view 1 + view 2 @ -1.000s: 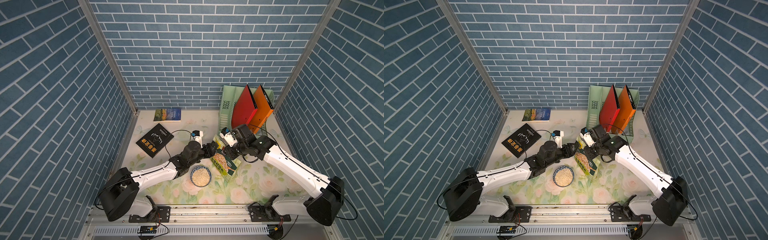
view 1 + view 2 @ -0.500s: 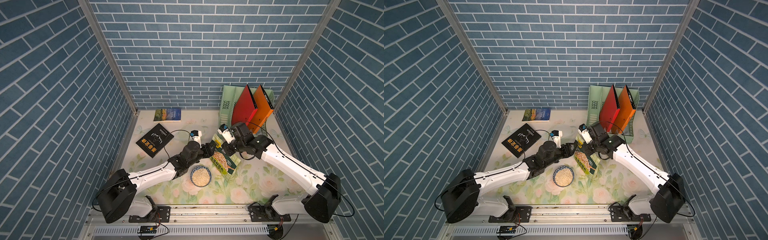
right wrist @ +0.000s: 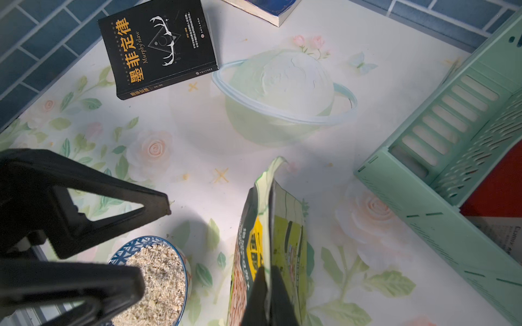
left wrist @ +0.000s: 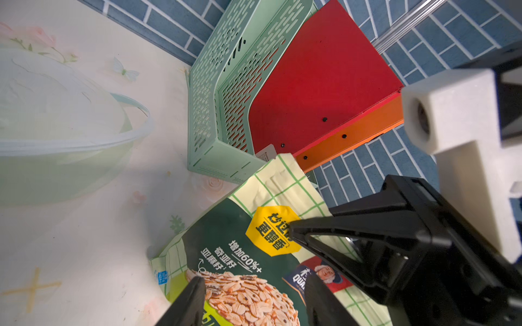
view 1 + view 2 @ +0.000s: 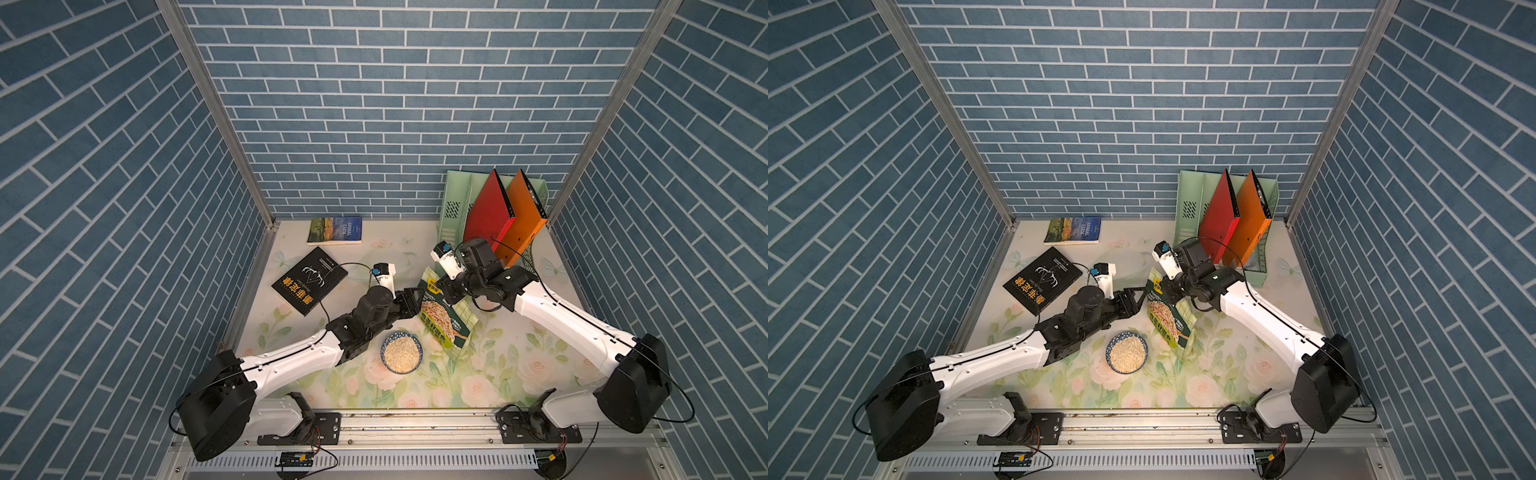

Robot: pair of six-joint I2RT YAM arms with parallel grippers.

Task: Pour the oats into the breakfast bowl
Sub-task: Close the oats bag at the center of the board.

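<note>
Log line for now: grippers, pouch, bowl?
left gripper: open, off oat pouch; right gripper: shut on oat pouch top; oat pouch: top up, beside breakfast bowl; breakfast bowl: full of oats

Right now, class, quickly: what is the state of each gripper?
Left gripper: open, holding nothing.
Right gripper: closed on the oats pouch, near its top.

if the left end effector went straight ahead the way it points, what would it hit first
Most likely the green oats pouch: its printed front stands directly ahead of the open left end effector. How near it is remains unclear.
</note>
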